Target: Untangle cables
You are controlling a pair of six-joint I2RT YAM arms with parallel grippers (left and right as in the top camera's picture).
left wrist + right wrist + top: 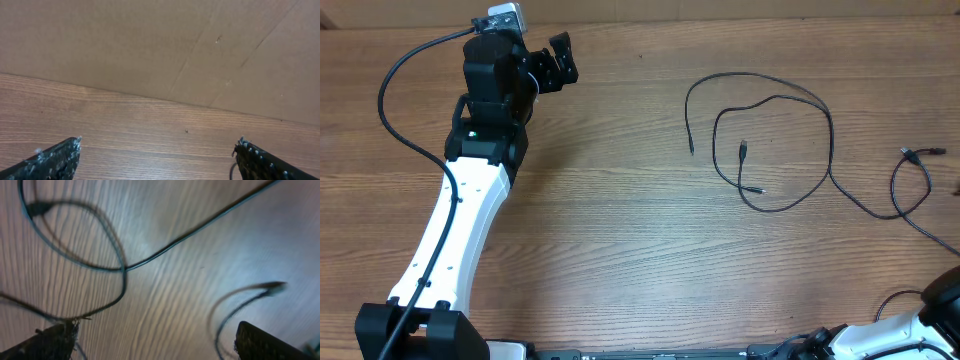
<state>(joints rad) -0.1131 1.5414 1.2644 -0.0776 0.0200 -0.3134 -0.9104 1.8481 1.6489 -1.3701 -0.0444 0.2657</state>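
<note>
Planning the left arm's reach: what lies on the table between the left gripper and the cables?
Nothing. In the overhead view, only bare wooden table separates the open left gripper from the cables.

The table (620, 230) is matt grained wood, the cables (831, 140) smooth black plastic.

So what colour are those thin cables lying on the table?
The cables are black; clearest in the overhead view.
</note>
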